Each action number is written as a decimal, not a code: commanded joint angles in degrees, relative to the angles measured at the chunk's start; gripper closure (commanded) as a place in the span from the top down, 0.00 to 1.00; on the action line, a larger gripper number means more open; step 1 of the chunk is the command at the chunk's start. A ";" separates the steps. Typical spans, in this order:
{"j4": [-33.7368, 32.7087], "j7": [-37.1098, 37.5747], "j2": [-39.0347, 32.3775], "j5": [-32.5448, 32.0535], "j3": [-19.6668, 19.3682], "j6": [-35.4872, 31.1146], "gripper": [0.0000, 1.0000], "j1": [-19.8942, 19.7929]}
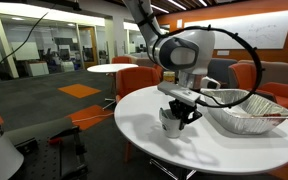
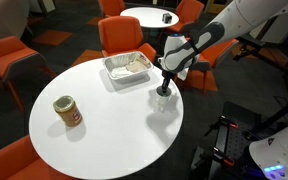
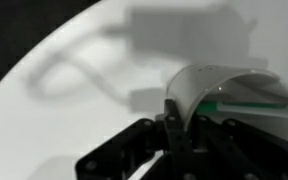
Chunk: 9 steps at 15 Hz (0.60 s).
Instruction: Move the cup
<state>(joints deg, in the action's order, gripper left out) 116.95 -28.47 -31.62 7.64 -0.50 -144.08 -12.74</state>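
Note:
The cup [image 1: 170,122] is a small white mug near the edge of the round white table [image 1: 134,135]. It also shows in an exterior view [image 2: 164,101] and close up in the wrist view [image 3: 216,84]. My gripper [image 1: 180,106] reaches down onto it from above, as an exterior view [image 2: 167,86] also shows. In the wrist view my gripper [image 3: 180,112] has its dark fingers clamped on the cup's rim wall. I cannot tell whether the cup rests on the table or hangs just above it. The handle and dark mark are hidden.
A large foil tray [image 1: 246,112] stands close beside the cup, also seen in an exterior view [image 2: 129,67]. A brown jar with a light lid [image 2: 68,111] stands at the opposite side of the table. Orange chairs [image 2: 126,35] ring the table.

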 commanded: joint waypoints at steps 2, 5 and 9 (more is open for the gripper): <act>2.93 -0.71 2.76 -2.38 2.85 0.60 0.03 0.22; 5.99 3.07 5.22 -1.62 4.44 2.26 0.03 2.31; 11.44 8.36 8.76 -1.39 5.80 1.70 0.03 6.01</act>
<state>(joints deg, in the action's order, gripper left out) 124.18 -23.73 -27.08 6.43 5.38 -142.37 -8.64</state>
